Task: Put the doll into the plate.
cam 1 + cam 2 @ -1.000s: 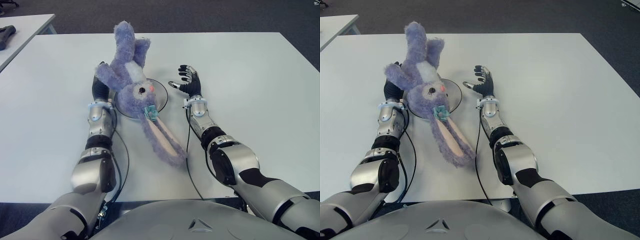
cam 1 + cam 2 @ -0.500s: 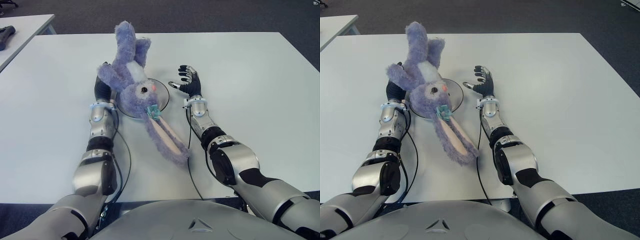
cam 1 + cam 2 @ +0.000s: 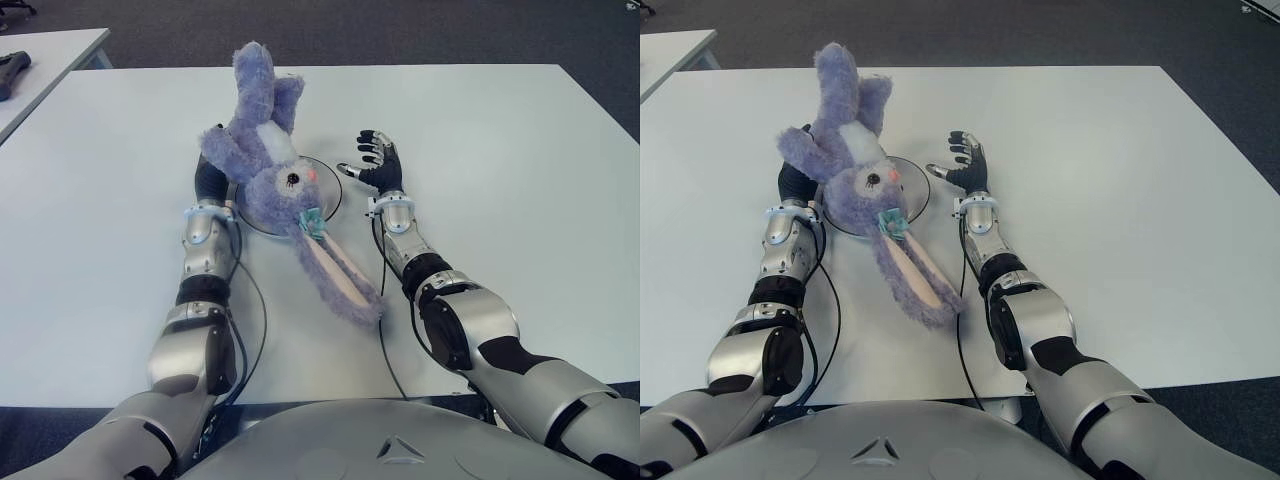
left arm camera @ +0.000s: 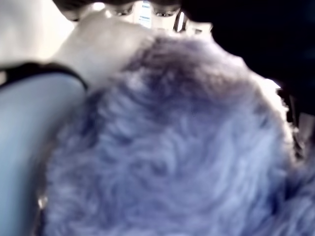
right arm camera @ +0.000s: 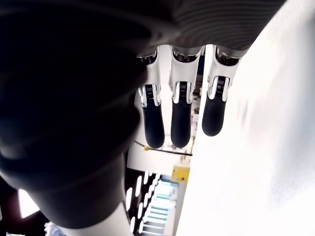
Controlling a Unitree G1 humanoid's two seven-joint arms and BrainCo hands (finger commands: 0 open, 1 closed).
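The left robot hand [image 3: 212, 178] pushes a purple plush doll [image 3: 275, 185] lying on the plate [image 3: 328, 190] on the white bench [image 3: 520, 180]; the right robot hand [image 3: 378, 163], fingers spread, holds nothing beside the plate.

Purple plush doll [image 3: 272, 175] lies on the plate [image 3: 325, 190] — ears trailing tableward.

Both eye views are evenly and brightly lit from overhead. The matte white rectangular table [image 3: 520, 150] shows no strong glare, and shadows are soft and short. Focus is sharp across both views.

The left wrist view is heavily blurred: the fluffy purple plush rabbit doll [image 4: 167, 157] fills it, out of focus.

In the right wrist view the table surface is overexposed, while the black-and-silver right hand [image 5: 69, 123] appears as a dark silhouette.
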